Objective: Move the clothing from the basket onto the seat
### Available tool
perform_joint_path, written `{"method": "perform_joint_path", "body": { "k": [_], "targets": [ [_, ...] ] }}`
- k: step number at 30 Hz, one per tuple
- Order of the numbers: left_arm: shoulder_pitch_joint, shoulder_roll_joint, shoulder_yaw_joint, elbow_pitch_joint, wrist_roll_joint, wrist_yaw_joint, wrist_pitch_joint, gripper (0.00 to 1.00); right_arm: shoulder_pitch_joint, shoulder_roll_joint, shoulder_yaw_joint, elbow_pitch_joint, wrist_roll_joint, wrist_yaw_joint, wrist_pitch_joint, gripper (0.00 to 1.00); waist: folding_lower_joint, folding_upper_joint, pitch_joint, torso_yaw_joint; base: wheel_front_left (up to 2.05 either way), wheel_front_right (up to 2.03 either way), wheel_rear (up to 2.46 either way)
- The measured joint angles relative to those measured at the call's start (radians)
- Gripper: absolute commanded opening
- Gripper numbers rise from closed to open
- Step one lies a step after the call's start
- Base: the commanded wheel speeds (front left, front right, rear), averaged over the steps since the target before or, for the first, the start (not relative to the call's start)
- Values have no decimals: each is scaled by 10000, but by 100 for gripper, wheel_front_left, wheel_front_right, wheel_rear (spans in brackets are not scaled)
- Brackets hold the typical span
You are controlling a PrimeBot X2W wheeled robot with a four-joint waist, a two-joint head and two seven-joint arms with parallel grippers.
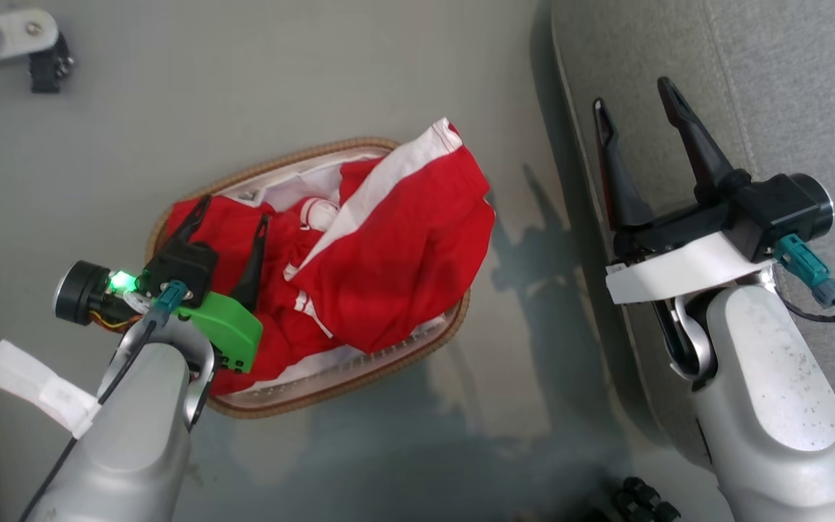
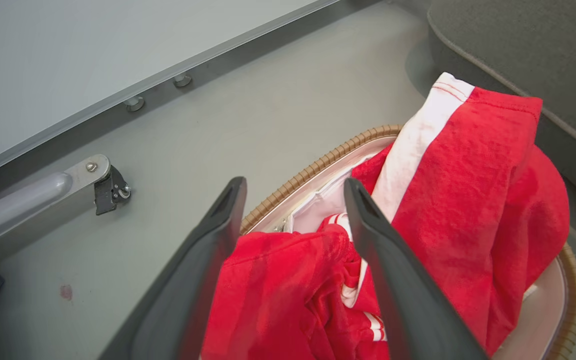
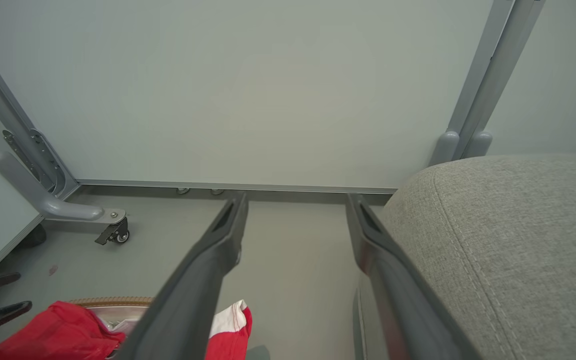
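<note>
The red clothing [image 1: 388,254] with white stripes lies heaped in the basket [image 1: 301,156], one flap spilling over the right rim. My left gripper [image 1: 235,210] hovers open over the garment's left part; in the left wrist view its fingers [image 2: 208,260] straddle a red fold [image 2: 288,290] and the brown woven rim [image 2: 318,165], nothing pinched. My right gripper [image 1: 631,94] is open at the left edge of the grey seat [image 1: 787,87], holding nothing. In the right wrist view the seat [image 3: 508,240] is at the right and the clothing [image 3: 58,330] at the lower left.
The basket stands on a grey floor [image 1: 243,87] left of the sofa. A wheeled metal frame leg [image 1: 33,43] with a caster sits at the far left. A pale wall panel [image 3: 268,90] rises behind. Dark cables [image 1: 638,500] lie near my base.
</note>
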Motion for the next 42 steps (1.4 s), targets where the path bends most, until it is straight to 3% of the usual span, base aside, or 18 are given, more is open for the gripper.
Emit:
{"method": "perform_joint_path", "body": {
  "k": [7,18,28,36,37,38,39,42],
  "targets": [
    [-1045,372,-1133,1593,314,-12,-2,100,-198,2,140,-295,238,0,0,100,0,0,995,-332,0,0,0],
    [-3186,631,-2489,4560,1733,151,247,100,-226,6,784,-493,681,0,0,100,1,0,2090,-895,0,0,0],
    [-4179,619,-3143,5705,2146,102,922,100,-303,4,1118,-708,1162,0,0,100,0,0,2928,-1352,0,0,0],
    [-4376,566,-3498,5973,2006,46,869,100,-433,6,1179,-767,1363,0,0,100,0,0,3372,-1610,0,0,0],
    [-4380,564,-3532,5996,1919,19,871,56,-467,6,1181,-755,1381,0,0,100,0,0,3391,-1634,0,0,0],
    [-4378,545,-3595,6019,1831,17,884,4,-479,6,1187,-727,1390,0,0,100,0,0,3388,-1652,0,0,0],
    [-4366,523,-3649,6040,1781,15,880,0,-479,8,1195,-686,1404,0,0,100,0,0,3369,-1661,0,0,0],
    [-4250,449,-3756,6080,1574,4,763,0,-480,8,1187,-575,1411,0,0,100,0,0,3224,-1677,0,0,0]
  ]
}}
